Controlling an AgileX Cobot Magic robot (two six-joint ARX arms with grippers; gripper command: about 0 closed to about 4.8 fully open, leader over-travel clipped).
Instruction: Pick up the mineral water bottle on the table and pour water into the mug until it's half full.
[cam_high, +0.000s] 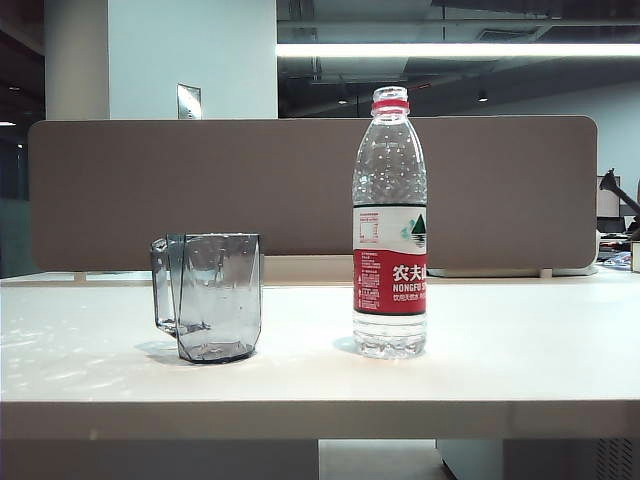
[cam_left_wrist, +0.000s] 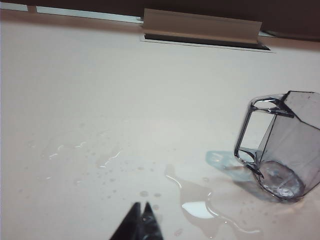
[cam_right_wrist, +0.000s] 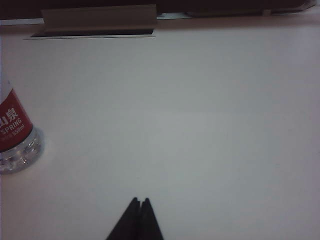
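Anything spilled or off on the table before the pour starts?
Yes. The left wrist view shows a puddle and scattered droplets on the table beside the mug. The mineral water bottle stands upright, uncapped. Both tools, left and right, are shut, holding nothing.

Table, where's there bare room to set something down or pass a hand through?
The table is bare right of the mineral water bottle, ahead of the shut right gripper. A clear gap separates the bottle from the mug. Near the mug, by the shut left gripper, spilled water wets the surface.
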